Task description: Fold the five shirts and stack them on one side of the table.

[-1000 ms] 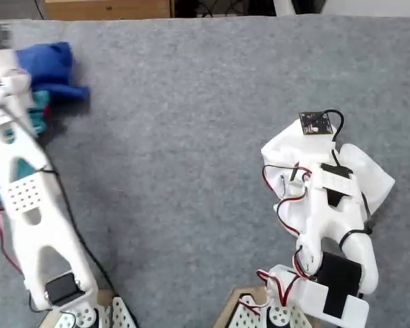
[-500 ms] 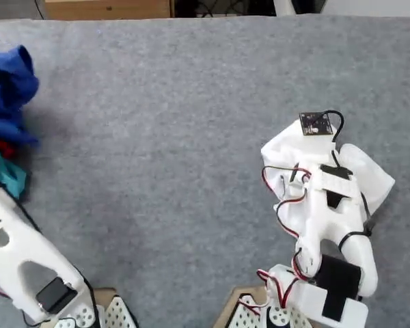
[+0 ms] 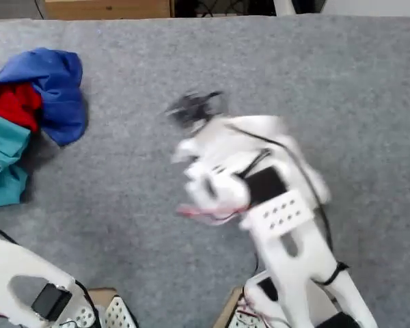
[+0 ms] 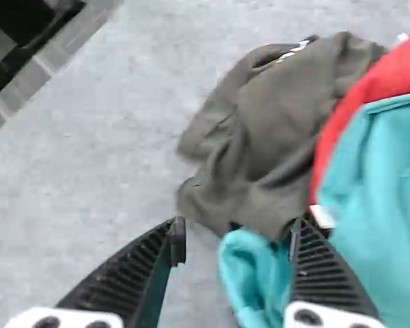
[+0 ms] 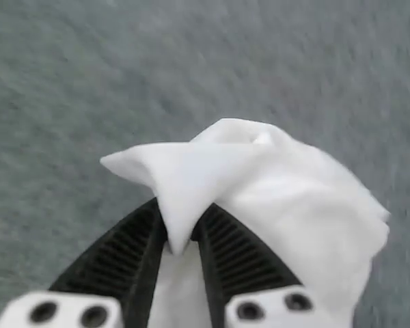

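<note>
High view: a heap of shirts lies on the grey table (image 3: 191, 61) at its left edge, with a blue shirt (image 3: 55, 85) draped over a red shirt (image 3: 14, 102) and a teal shirt (image 3: 3, 160) beside them. The right arm (image 3: 280, 219) stretches over the middle of the table, its jaws end well apart from the heap. Part of the left arm (image 3: 17, 287) shows at the near left corner.

Left wrist view: the left jaws stand apart, well above the heap. A fold of the teal shirt lies well below them, seen through the gap. Just ahead of the jaws lies a crumpled olive-brown shirt (image 4: 266, 137), touching the teal and red shirts, with bare table beyond it.

Right wrist view: the right jaws are clamped on a pinched corner of a white shirt (image 5: 273, 184). The rest of this shirt bunches ahead of and beside the jaws, above the table.
</note>
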Tool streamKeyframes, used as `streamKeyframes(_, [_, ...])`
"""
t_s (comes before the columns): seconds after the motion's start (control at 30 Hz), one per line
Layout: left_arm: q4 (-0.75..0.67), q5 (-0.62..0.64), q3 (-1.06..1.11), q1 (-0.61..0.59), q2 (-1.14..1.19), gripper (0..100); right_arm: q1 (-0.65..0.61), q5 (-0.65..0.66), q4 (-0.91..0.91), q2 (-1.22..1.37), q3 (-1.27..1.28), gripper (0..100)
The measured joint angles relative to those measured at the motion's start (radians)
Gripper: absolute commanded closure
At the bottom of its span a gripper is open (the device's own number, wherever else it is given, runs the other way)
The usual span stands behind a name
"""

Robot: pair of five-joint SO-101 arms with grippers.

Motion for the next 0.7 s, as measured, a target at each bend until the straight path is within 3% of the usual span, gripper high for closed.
streamKeyframes(0.13, [0.000, -0.006, 0.000, -0.048, 0.000, 74, -0.212, 0.000, 0.000, -0.008, -0.172, 98.4])
streamKeyframes(0.23, [0.000, -0.009, 0.000, -0.068, 0.000, 74, -0.241, 0.000, -0.006, -0.008, -0.298, 98.4])
streamKeyframes(0.37, [0.000, -0.009, 0.000, -0.071, 0.000, 74, -0.155, 0.000, 0.000, 0.032, -0.342, 98.4])
streamKeyframes(0.6, [0.002, -0.009, 0.000, -0.057, 0.000, 74, 0.032, 0.000, 0.110, 0.141, -0.164, 98.4])
streamKeyframes(0.7, [0.005, -0.011, 0.000, -0.035, -0.003, 74, 0.110, 0.075, 0.126, 0.158, -0.071, 98.4])
